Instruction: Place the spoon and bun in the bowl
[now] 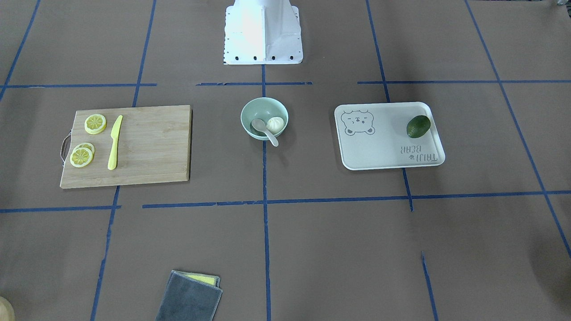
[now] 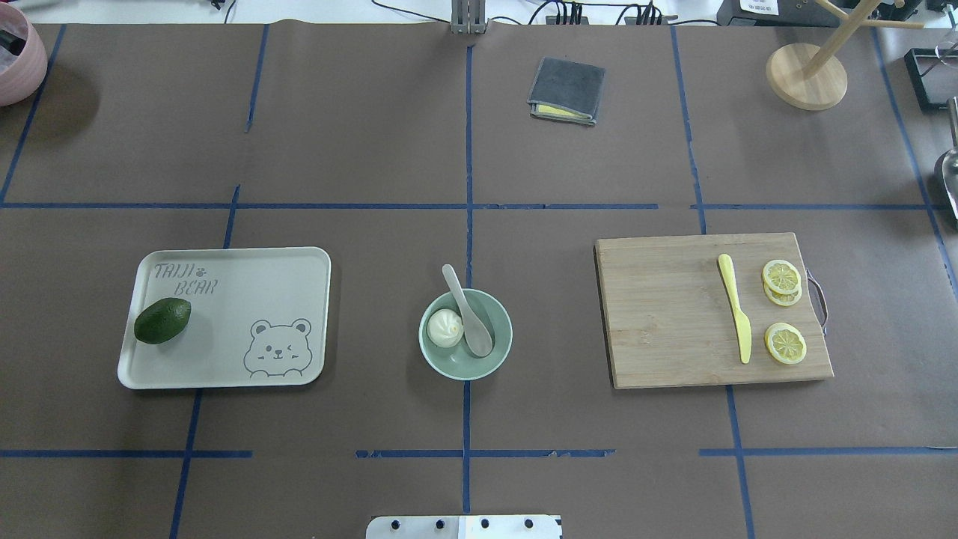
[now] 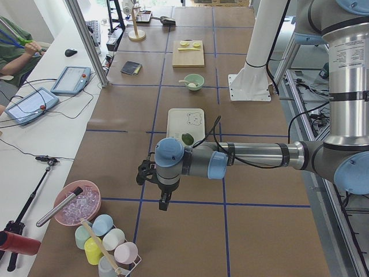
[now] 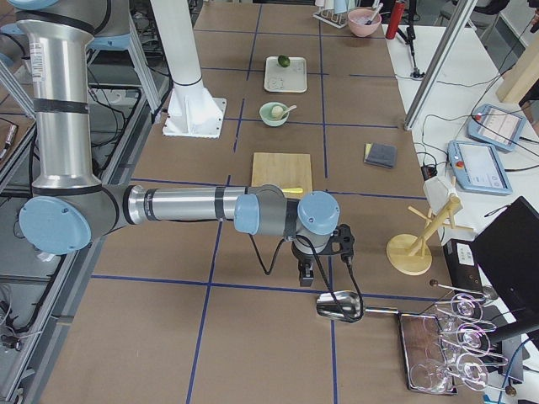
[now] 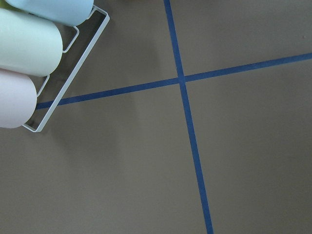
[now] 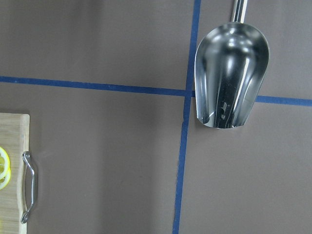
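Note:
The pale mint-green bowl (image 2: 470, 364) stands at the table's centre. The white pleated bun (image 2: 444, 328) sits inside it. The off-white spoon (image 2: 468, 314) lies with its scoop in the bowl and its handle over the far rim. The front-facing view shows the same bowl (image 1: 263, 107), bun (image 1: 275, 124) and spoon (image 1: 264, 130). My left gripper (image 3: 163, 202) hangs over the table's left end, far from the bowl. My right gripper (image 4: 307, 273) hangs over the right end. They show only in the side views, so I cannot tell whether they are open or shut.
A white tray (image 2: 224, 359) holds an avocado (image 2: 162, 320). A wooden cutting board (image 2: 666, 314) carries a yellow knife (image 2: 735, 317) and lemon slices (image 2: 782, 277). A folded grey cloth (image 2: 566, 90) lies farther out. A metal scoop (image 6: 230, 78) and a cup rack (image 5: 34, 53) sit at the table's ends.

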